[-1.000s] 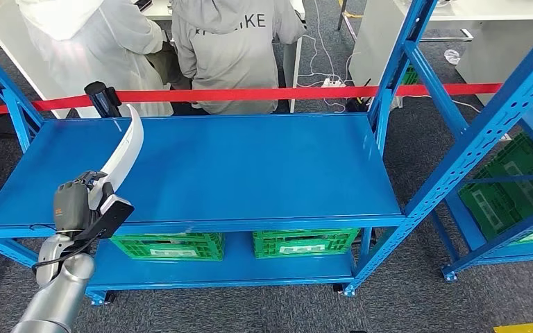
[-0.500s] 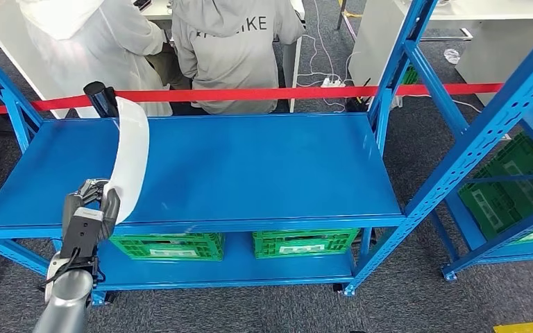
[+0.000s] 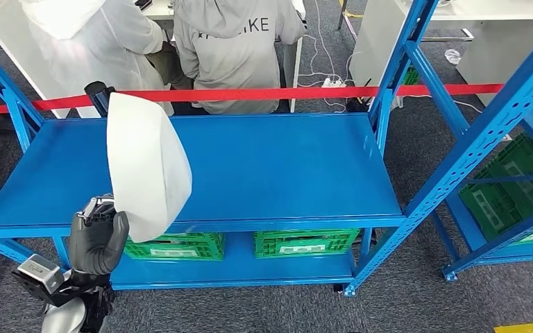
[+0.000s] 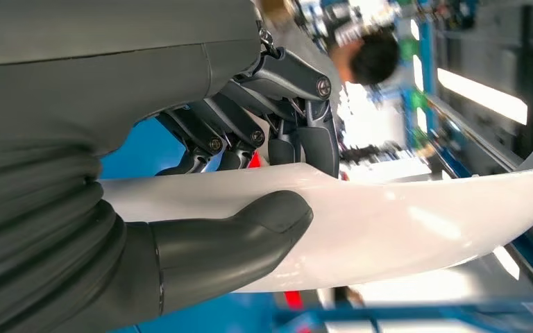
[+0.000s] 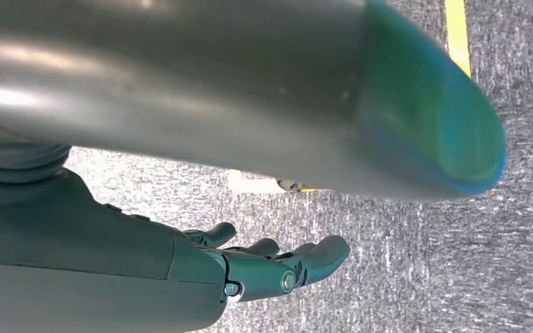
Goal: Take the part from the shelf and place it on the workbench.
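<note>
1. A broad, curved white plastic panel was held upright at the left of the head view, its lower tip gripped by the robot's left hand near the lower left corner of the frame.
2. In the left wrist view, the panel was seen pinched between the thick grey thumb on one face and the darker fingers on the other.
3. The panel was raised above the front left edge of the blue metal shelf board, which spanned the middle of the head view; contact with the board could not be determined.
4. The right hand was seen in the right wrist view over grey carpet, with its fingers loosely extended, slightly apart and nothing held.
5. Two green plastic crates were seen on the lower shelf, at the lower centre of the head view.
6. A red barrier tape was stretched across the upper part of the head view.
7. Two people in grey garments were positioned behind the tape, at the top of the frame.
</note>
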### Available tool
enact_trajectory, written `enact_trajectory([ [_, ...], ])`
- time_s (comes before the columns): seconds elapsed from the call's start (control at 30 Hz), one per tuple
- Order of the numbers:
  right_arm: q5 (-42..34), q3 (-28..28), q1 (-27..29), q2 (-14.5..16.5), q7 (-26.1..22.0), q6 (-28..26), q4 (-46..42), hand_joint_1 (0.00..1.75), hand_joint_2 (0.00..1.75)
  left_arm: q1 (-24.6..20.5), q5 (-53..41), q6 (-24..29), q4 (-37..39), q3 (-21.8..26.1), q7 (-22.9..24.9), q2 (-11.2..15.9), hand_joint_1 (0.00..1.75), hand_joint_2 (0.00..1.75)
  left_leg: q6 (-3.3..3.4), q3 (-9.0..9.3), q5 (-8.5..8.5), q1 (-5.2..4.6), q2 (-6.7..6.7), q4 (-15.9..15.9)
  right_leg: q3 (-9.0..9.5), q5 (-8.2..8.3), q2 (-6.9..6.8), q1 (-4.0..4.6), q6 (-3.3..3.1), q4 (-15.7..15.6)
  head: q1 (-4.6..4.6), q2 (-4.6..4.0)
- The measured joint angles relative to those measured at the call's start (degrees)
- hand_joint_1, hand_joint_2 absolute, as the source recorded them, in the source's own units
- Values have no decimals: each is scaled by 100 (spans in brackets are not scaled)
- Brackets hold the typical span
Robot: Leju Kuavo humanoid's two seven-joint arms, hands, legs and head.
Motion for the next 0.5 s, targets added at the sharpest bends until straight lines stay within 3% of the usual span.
enact_trajectory([
  [0.13,45,0,-1,-1,-44,58,0,0,0,179,230,-395,-417,-172,-10,-5,175,175,58,6,-53,-33,3,41,26,-15,-2,-33,48,-10,-3,0],
  [0.27,102,0,-9,-2,-118,102,0,0,0,311,118,-551,-798,-313,-15,-15,175,175,160,34,-29,-33,9,-1,55,-77,-2,-58,119,26,9,0],
  [0.33,118,0,-10,-6,-126,109,0,0,0,328,82,-552,-916,-368,-18,-39,175,175,209,53,9,-18,23,-53,-130,-386,6,-29,87,472,36,0],
  [0.4,120,-1,-6,-8,-128,108,0,0,0,340,75,-563,-963,-410,-17,-55,175,175,233,33,16,-48,30,-51,-493,-777,19,24,47,1245,53,0],
  [0.43,120,-2,-2,-8,-125,105,0,0,0,348,76,-574,-968,-424,-16,-60,175,175,237,18,18,-63,32,-41,-625,-860,24,47,31,1528,57,0],
  [0.47,119,-3,1,-9,-122,102,0,0,0,354,76,-587,-969,-432,-15,-62,175,175,239,1,20,-73,32,-24,-662,-826,28,64,14,1613,57,0],
  [0.5,116,-3,2,-9,-118,98,0,0,0,357,77,-598,-972,-434,-15,-64,175,175,236,-19,21,-77,31,0,-585,-686,30,76,-6,1467,59,0],
])
